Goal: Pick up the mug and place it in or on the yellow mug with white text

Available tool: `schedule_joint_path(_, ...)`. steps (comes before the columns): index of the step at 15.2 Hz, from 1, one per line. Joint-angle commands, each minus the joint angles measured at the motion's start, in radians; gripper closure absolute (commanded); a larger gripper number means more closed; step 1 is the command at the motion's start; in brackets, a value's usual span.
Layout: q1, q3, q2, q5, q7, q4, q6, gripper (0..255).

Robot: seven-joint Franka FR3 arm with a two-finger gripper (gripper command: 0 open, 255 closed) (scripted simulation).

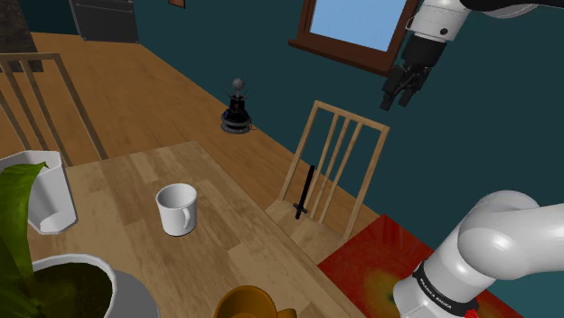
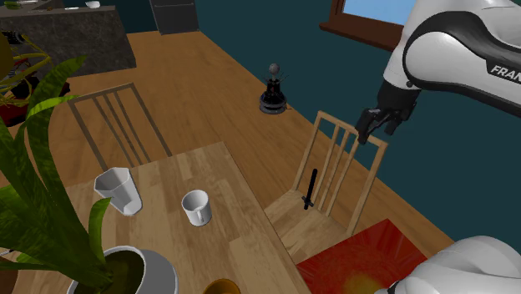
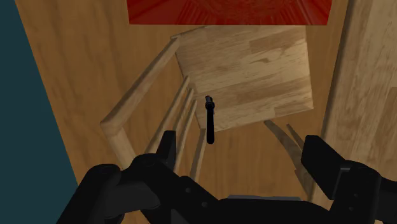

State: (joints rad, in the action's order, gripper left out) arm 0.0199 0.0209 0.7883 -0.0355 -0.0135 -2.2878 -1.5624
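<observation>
Gripper point(image 1: 396, 99) hangs high in the air over the wooden chair point(image 1: 330, 172), well to the shoulder view's right of the table point(image 1: 117, 181), nowhere near the mug. In the wrist view the 2 black fingers point(image 3: 167, 149) stand wide apart with nothing between them, so it is open and empty. Below them are the chair seat, a thin black stick-like thing point(image 3: 210, 121) standing on it, and the red rug point(image 3: 229, 9) beyond. Judged step: the reach has not got going and nothing is grasped yet.

White mug point(image 1: 177, 209) sits upright on the table, roughly mid-table and far from the gripper. Its mouth faces up and its long axis is vertical. The handle looks turned toward the near, right side in the shoulder view, so it is roughly on the arm's side. It stands free with bare table all round, which probably allows a top-down rim grasp.

Yellow mug point(image 1: 253, 303) is at the near table edge, cut off by the frame. It looks mouth-up but no text is readable. It is set apart from the white mug, nearer the camera.

Left of the white mug is a white jug point(image 1: 45, 194). Near left is a grey plant pot point(image 1: 136, 294) with green leaves point(image 1: 18, 203). Neither touches the mug.

The arm point(image 1: 488, 248) would have to swing left and down across the chair back. Risk: clipping the chair on the way.
</observation>
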Motion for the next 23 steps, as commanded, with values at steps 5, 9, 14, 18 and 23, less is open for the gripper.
schedule_joint_path(5,-0.025,-0.069,-0.041,0.052,0.082,-0.037,-0.072,0)
schedule_joint_path(9,-0.049,-0.139,-0.102,0.099,0.161,-0.056,-0.148,0)
schedule_joint_path(14,-0.075,-0.226,-0.204,0.146,0.258,-0.051,-0.246,0)
schedule_joint_path(18,-0.091,-0.295,-0.305,0.169,0.336,-0.026,-0.323,0)
schedule_joint_path(23,-0.105,-0.379,-0.451,0.172,0.438,0.033,-0.412,0)
